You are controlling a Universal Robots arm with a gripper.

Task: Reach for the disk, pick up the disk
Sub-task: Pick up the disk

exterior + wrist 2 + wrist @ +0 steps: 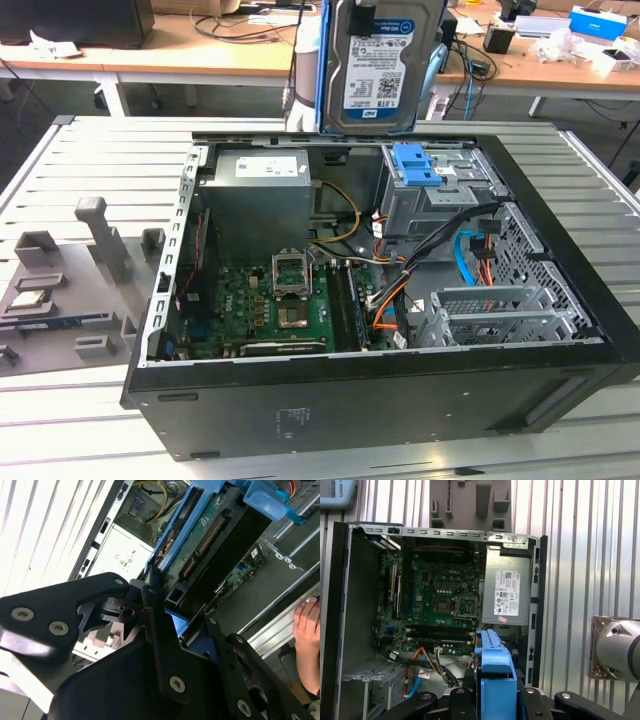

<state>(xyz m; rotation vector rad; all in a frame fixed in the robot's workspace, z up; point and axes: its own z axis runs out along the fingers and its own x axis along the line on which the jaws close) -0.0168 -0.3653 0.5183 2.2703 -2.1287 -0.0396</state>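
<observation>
The disk is a flat silver-grey metal drive with a white-and-blue label on its face and a blue rail along its edges. It hangs upright in the air, its upper end clamped in the gripper. In the second wrist view its green circuit-board side stretches away from the gripper.

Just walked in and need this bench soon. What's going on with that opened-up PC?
The robot arm's pincer is shut on the disk, gripping it by its blue rail. The disk hangs upright above the open computer case, clear of the drive cage. The pick-up looks done.
</observation>
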